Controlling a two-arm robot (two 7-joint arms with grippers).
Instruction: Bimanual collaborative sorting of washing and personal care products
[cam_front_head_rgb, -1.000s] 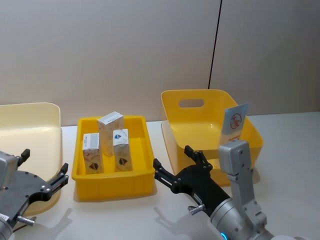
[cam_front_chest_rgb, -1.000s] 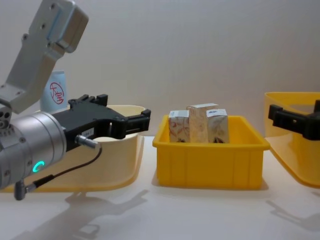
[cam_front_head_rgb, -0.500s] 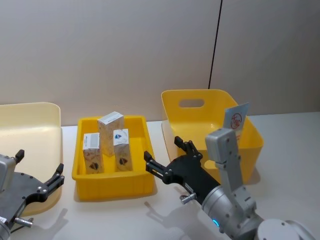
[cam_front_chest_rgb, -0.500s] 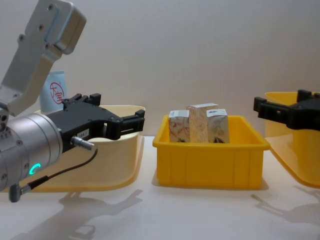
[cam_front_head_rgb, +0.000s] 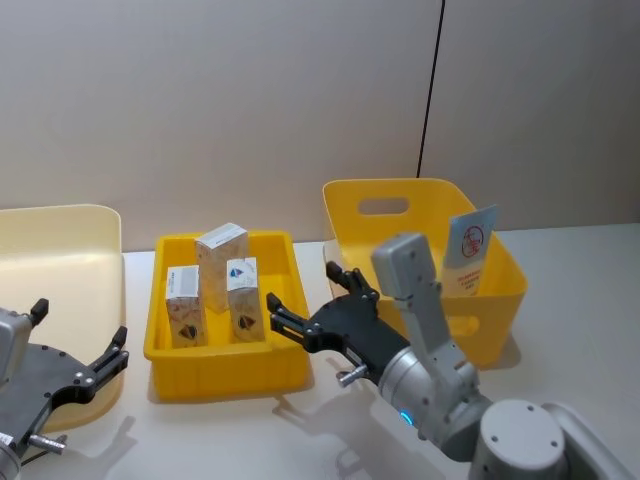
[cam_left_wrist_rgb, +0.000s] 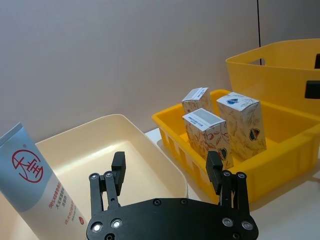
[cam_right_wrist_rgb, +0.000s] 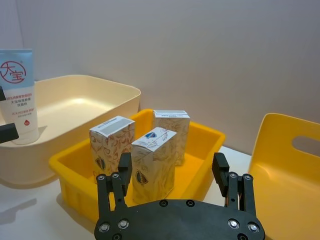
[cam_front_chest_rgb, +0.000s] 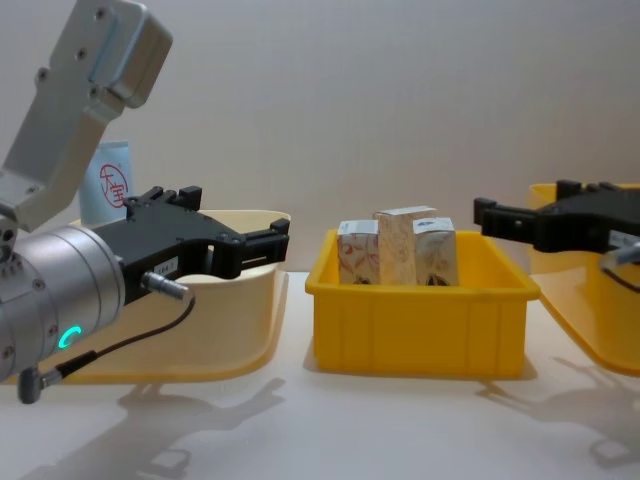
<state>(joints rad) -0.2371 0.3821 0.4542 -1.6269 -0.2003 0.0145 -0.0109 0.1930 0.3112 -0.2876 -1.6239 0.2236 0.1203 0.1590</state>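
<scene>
the right gripper (cam_front_head_rgb: 302, 285) hangs with its fingers spread wide and nothing between them, its tips reaching over the right end of a shallow yellow tray (cam_front_head_rgb: 225, 372), close to the nearest carton but not touching it. the left gripper (cam_front_head_rgb: 80, 322) sits low at the robot's left, equally wide and empty, in front of the near corner of a cream bin (cam_front_head_rgb: 60, 260). three cartons (cam_front_head_rgb: 220, 262) stand upright and close together in the tray. they are pale with orange-brown leafy print, a white label on top and a small dark emblem low on the front; the tallest stands behind the two shorter ones. a pale blue tube (cam_left_wrist_rgb: 30, 185) with a red round logo and small red lettering stands in the cream bin, flat crimped end upward, leaning a little. a second tube (cam_front_head_rgb: 470, 250) of the same look leans against the right wall of the yellow handled bin (cam_front_head_rgb: 410, 235), right of the tray, on the pale table (cam_front_head_rgb: 580, 300).
</scene>
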